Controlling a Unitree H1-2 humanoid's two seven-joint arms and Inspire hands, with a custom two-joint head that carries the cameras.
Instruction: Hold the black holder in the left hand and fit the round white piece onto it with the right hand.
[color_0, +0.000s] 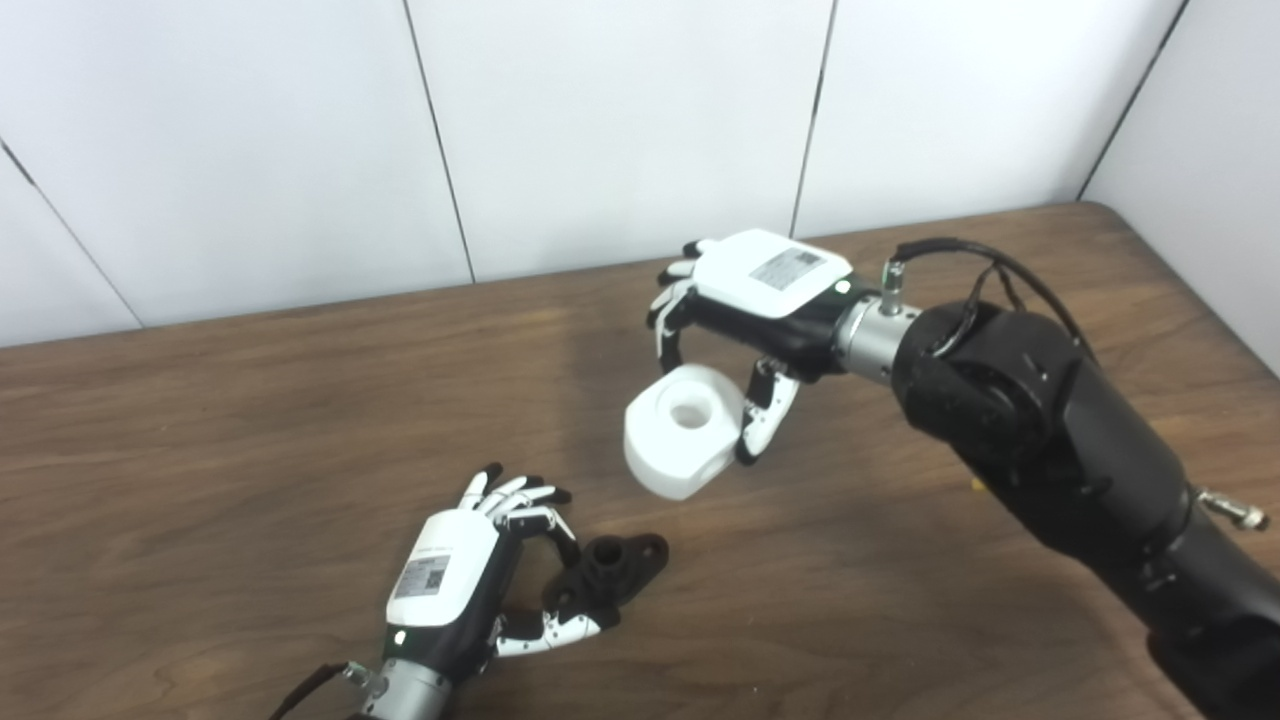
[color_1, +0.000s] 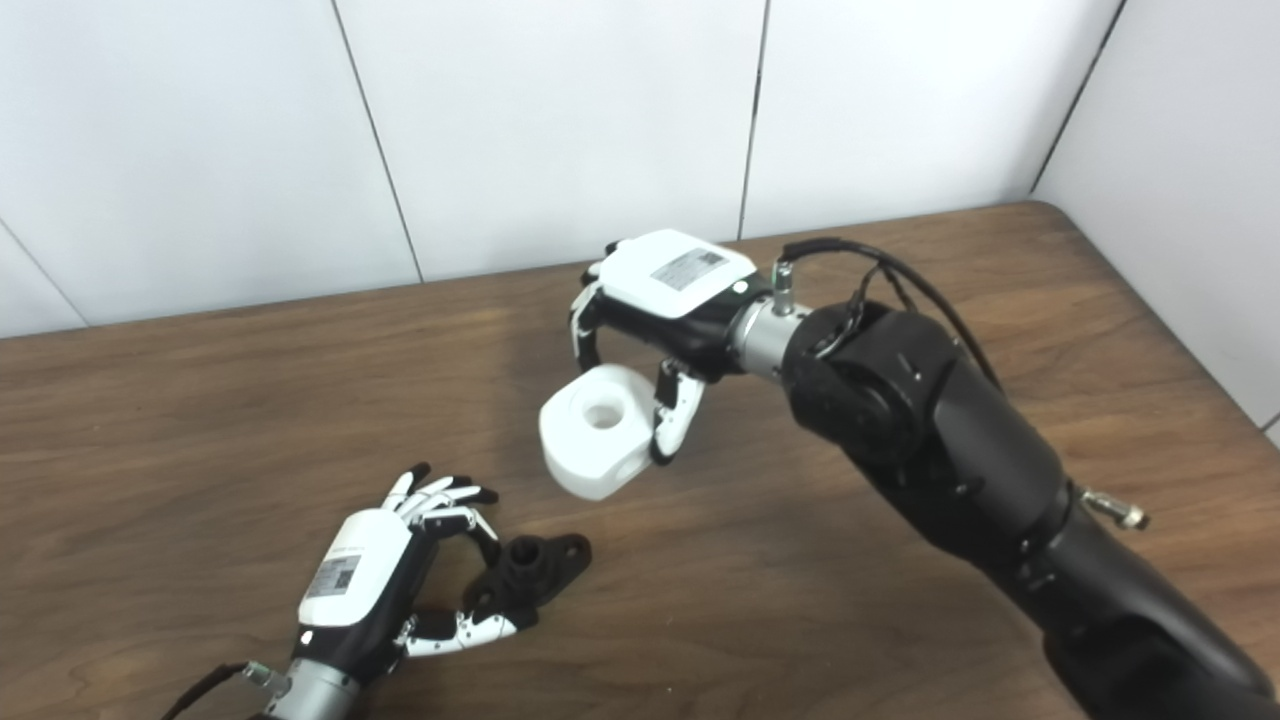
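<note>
The black holder (color_0: 606, 577) is a small flanged piece with a short upright tube, low on the wooden table (color_0: 200, 430). My left hand (color_0: 470, 575) is shut on the black holder, fingers over its near end and thumb under it. The round white piece (color_0: 683, 428) is a chunky block with a hole in its top face. My right hand (color_0: 745, 300) is shut on the white piece from above and holds it above the table, up and to the right of the holder. The same scene shows in the right eye view: holder (color_1: 530, 575), white piece (color_1: 597, 427).
White wall panels (color_0: 600, 120) stand behind the table's far edge. The table's right corner (color_0: 1110, 215) meets a side wall. My bulky black right forearm (color_0: 1050, 440) crosses the right half of the table.
</note>
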